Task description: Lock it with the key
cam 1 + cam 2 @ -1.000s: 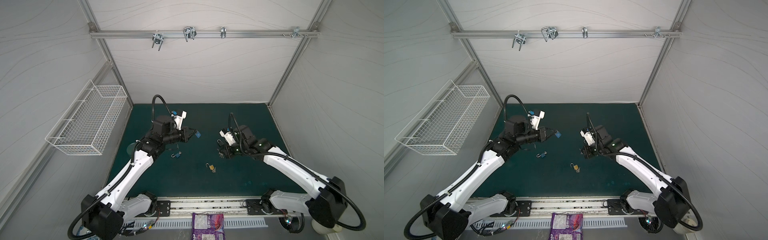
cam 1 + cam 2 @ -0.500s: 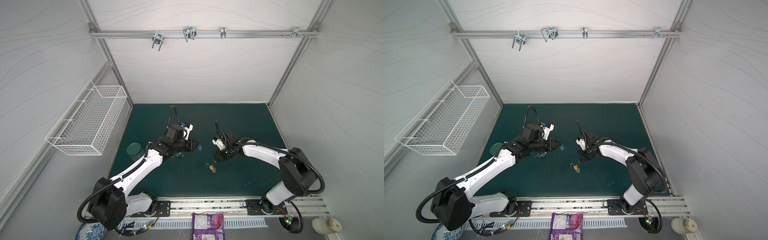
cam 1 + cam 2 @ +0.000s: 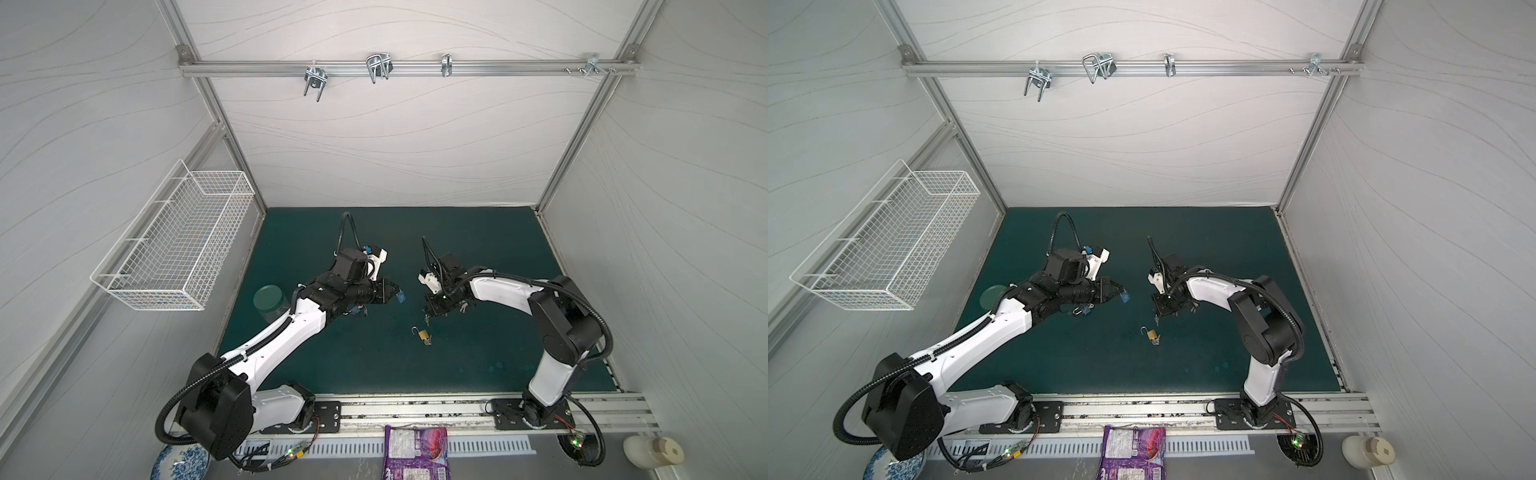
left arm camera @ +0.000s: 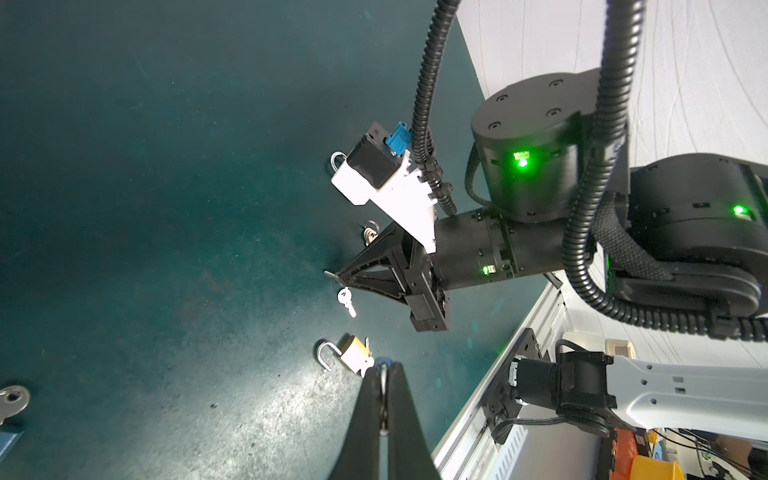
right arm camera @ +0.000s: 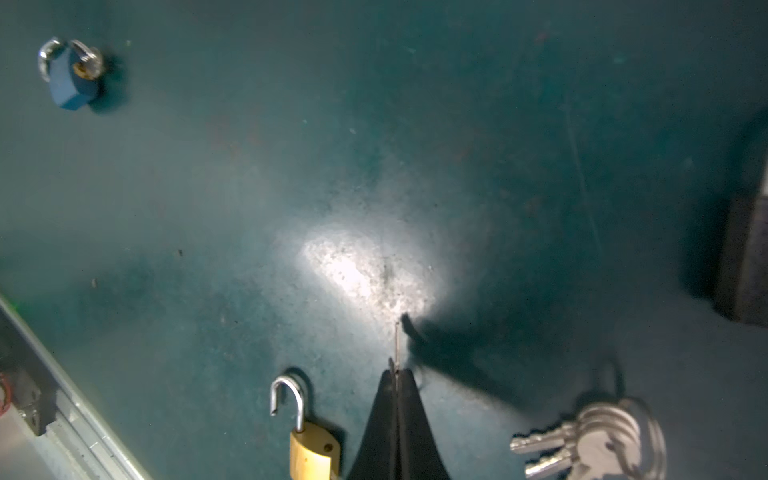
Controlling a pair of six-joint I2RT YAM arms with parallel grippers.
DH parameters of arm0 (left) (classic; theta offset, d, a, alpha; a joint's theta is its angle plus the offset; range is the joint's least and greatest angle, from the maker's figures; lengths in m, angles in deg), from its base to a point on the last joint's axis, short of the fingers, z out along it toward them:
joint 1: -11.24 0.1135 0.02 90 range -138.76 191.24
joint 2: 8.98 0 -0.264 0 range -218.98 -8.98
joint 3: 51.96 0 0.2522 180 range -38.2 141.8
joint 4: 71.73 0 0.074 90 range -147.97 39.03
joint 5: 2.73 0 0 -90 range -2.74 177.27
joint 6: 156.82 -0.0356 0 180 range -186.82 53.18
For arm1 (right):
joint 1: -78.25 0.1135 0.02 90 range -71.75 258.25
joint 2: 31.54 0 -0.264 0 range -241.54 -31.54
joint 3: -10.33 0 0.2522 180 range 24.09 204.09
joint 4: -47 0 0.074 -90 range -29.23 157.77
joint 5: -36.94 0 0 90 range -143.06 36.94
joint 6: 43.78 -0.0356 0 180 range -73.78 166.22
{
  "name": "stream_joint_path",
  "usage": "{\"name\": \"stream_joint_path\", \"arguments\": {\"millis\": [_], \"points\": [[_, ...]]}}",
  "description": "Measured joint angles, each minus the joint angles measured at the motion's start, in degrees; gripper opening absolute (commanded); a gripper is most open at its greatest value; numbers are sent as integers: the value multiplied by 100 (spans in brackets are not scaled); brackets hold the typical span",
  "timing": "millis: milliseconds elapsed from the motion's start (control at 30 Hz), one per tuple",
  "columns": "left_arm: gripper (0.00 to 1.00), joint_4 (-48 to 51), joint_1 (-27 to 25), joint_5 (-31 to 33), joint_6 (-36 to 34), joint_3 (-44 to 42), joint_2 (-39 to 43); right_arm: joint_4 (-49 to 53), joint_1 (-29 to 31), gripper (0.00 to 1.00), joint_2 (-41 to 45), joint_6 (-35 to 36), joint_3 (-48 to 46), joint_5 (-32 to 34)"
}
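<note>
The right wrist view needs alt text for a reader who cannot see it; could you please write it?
The right hand, shut, pinches a thin key edge-on over a green mat. Beside it lie a brass padlock with its shackle open and a bunch of keys; a blue padlock lies farther off.

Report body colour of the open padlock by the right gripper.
Small metal padlock: brass yellow, right wrist view best.

Back edge: the table (image 3: 457,232) lay bare from corner to corner, a wide passage.
Middle: brass padlock (image 3: 422,334) lay in the gap between the arms, near the right tool (image 5: 397,374) pinching a key (image 5: 397,343); key bunch (image 3: 463,307) just beside it.
Left edge: jar (image 3: 270,299) stood beside the left arm; blue padlock (image 5: 68,85) lay under that arm.
Front edge: bare strip between the arm bases.
</note>
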Motion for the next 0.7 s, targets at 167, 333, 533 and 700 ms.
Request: {"name": "stream_joint_path", "arguments": {"millis": [167,333,533,700], "points": [[0,0,0,11,22,-28,-11,0,-74,0,-50,111,48,85],[0,2,0,17,24,-28,-92,2,-127,0,-52,157,74,160],[0,-24,94,-74,199,-28,-192,-44,-168,42,168,164,-15,195],[0,-358,411,-404,605,-28,-212,-422,-173,52,1637,245,-616,236]]}}
